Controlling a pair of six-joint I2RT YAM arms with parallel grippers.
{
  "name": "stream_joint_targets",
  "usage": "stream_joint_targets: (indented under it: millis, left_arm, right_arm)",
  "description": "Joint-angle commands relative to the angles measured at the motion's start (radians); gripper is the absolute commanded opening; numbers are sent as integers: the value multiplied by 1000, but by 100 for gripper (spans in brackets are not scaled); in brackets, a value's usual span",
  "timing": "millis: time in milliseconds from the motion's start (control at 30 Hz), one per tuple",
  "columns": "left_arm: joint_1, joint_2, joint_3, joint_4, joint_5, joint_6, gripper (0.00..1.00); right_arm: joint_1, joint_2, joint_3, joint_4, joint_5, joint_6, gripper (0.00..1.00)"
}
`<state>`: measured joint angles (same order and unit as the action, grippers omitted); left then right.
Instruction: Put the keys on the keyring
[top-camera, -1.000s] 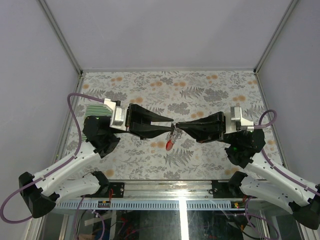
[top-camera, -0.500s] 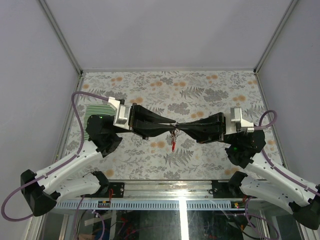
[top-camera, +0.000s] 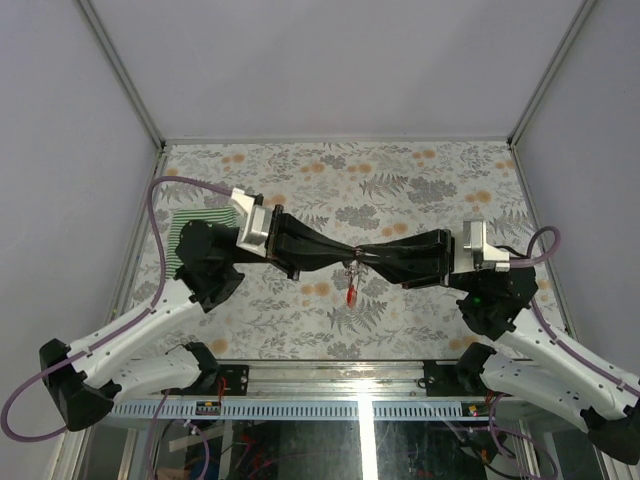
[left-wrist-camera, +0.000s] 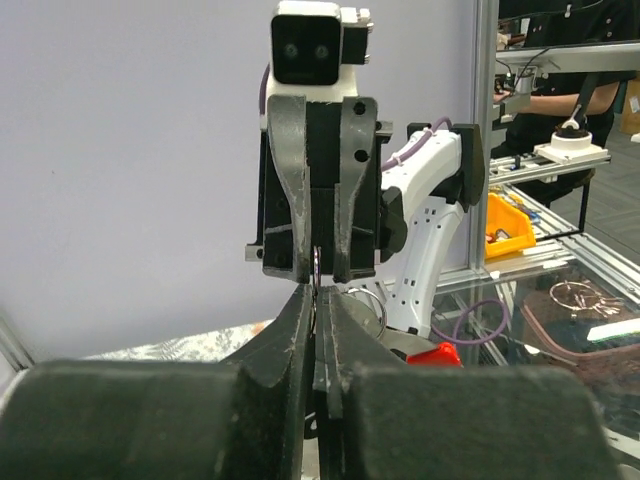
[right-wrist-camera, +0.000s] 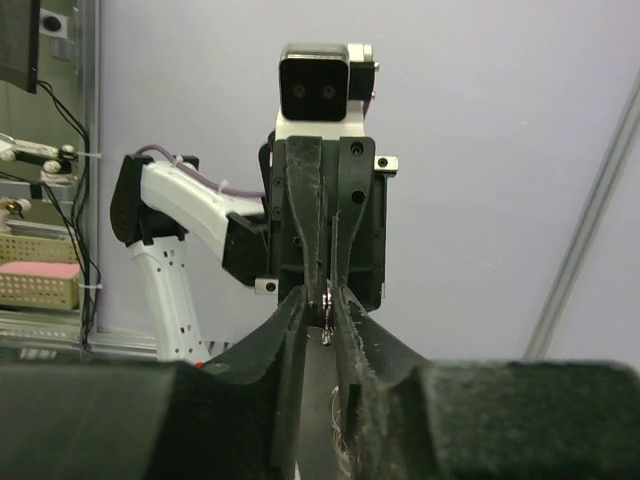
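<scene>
Both arms are nose to nose over the middle of the floral-patterned tabletop (top-camera: 400, 180), a touch closer to the near edge than the far one. The left gripper (top-camera: 349, 254) and right gripper (top-camera: 365, 256) meet tip to tip, basically touching.

The tiny silvery metal keys (top-camera: 352, 268) dangle right under that meeting point, up off the table. They're too small to count from above. A small red plastic tag (top-camera: 350, 295) hangs straight down below them, toward the near edge.

In the left wrist view, the right gripper's fingers are slightly open around a thin silvery wire keyring (left-wrist-camera: 316, 265), which stands edge-on in the slit between them. Another loop of wire (left-wrist-camera: 369, 300) hangs just beside the tips on that side.

The left gripper is squeezed down to a narrow slit. The right wrist view shows a little bit of metal right at the tips, but I honestly can't tell what the left one is clamping.

A green-and-white striped cloth (top-camera: 200, 217) lies flat by the left edge, partly hidden under the left arm and well apart from the keys.

The only containers are a beige basket in the right wrist view and a yellow plastic bin (left-wrist-camera: 508, 228) beyond the table frame in the left wrist view, and I can't make out the bin's contents.
</scene>
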<state>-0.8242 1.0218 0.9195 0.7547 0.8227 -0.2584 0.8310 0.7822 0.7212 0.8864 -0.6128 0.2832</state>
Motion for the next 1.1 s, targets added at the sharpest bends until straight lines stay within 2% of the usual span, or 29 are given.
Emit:
stream_joint_targets:
  millis: [0, 133, 333, 433, 600, 767, 933, 1067]
  left_arm:
    - [-4, -13, 140, -332, 9, 149, 0]
    - [-5, -11, 279, -693, -12, 334, 0]
    - [-5, 71, 517, -1193, -52, 556, 0]
    - [-4, 128, 622, -1380, -90, 627, 0]
    - [-5, 243, 809, -1683, -156, 728, 0]
    - [-7, 334, 950, -1900, -253, 783, 0]
    - [-32, 394, 1031, -2034, -325, 813, 0]
    - [-57, 412, 1050, -2062, -354, 820, 0]
  right_arm:
    - [1, -64, 76, -147, 27, -138, 27]
    - [1, -124, 119, -374, 69, -269, 35]
    - [2, -118, 247, -753, 110, -402, 36]
    - [2, -95, 289, -860, 124, -424, 37]
    - [2, -82, 274, -878, 144, -421, 37]
    - [1, -78, 248, -896, 143, -438, 37]
    - [2, -52, 213, -876, 109, -419, 38]
    - [2, -8, 191, -818, 58, -404, 40]
